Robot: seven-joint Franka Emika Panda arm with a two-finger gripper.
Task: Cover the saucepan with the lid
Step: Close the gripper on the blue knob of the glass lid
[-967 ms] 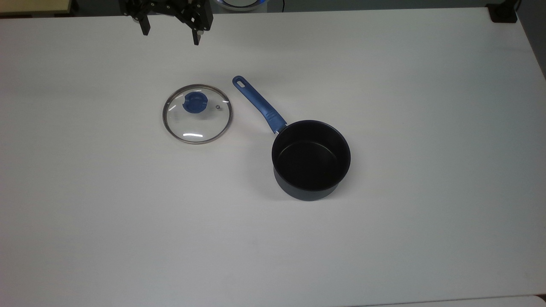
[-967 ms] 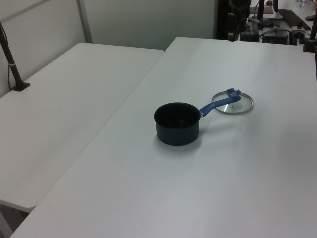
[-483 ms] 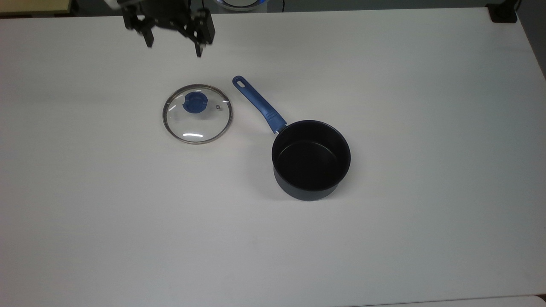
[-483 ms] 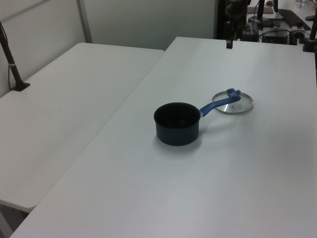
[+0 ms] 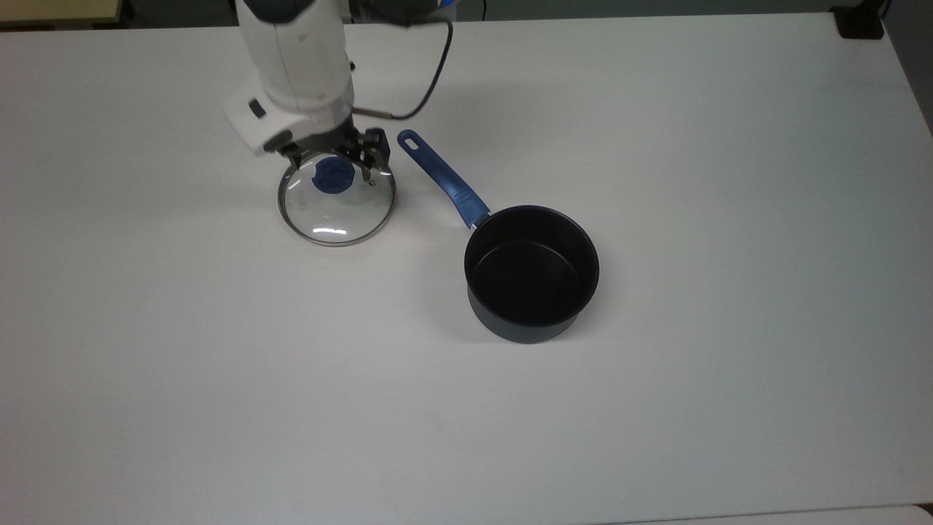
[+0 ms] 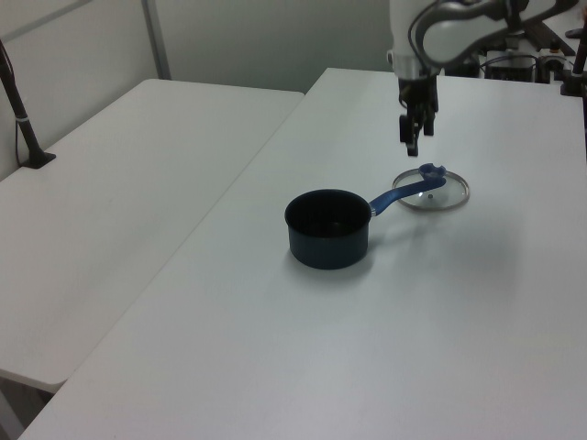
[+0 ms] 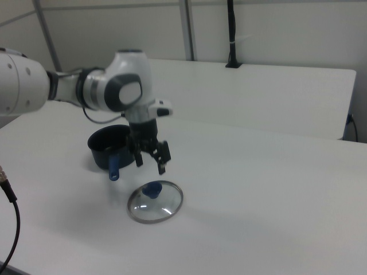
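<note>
So the white arm (image 7: 109, 89) reaches in from the right view's left and bends down, with the gripper (image 7: 150, 163) pointing straight down and hanging just above the lid's blue knob (image 7: 152, 188). Fingers are spread wide apart, wider than the knob, and holding nothing. In the top view the gripper (image 5: 333, 166) sits right over that knob.

The lid (image 5: 337, 195) lies flat on the white table (image 5: 656, 364), knob up, not on the pan. I can't make out any lettering on the glass.

The saucepan (image 5: 531, 272) stands upright near the lid, on the top view's right, nothing inside. Its blue handle (image 5: 442, 179) points toward the lid, the tip just beside the rim without touching.
</note>
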